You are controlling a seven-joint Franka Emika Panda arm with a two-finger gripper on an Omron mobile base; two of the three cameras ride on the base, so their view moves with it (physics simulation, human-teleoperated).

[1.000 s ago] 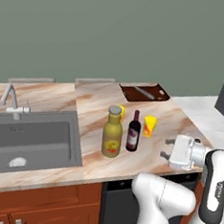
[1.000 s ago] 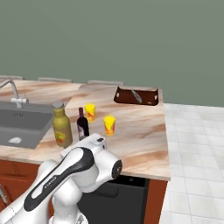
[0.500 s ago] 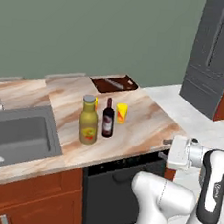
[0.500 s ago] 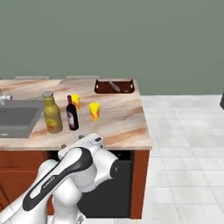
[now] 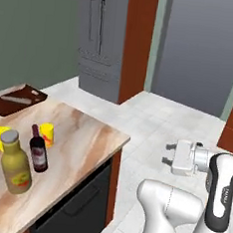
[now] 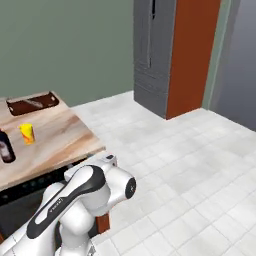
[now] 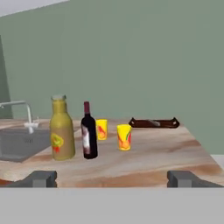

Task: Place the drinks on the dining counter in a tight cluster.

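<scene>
Bottles unmoved on counter; camera swung right, hand still open.

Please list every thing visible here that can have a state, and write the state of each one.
Fat olive-yellow bottle with grey cap: upright, capped, on the marbled counter.
Slim dark wine bottle with pale label: upright, close beside the olive-yellow bottle.
Two small yellow cups: upright, behind the bottles.
Dark brown tray: flat, at the counter's far end.
Silver tap: no water seen running.
Gripper: jaws open, holding nothing.
</scene>
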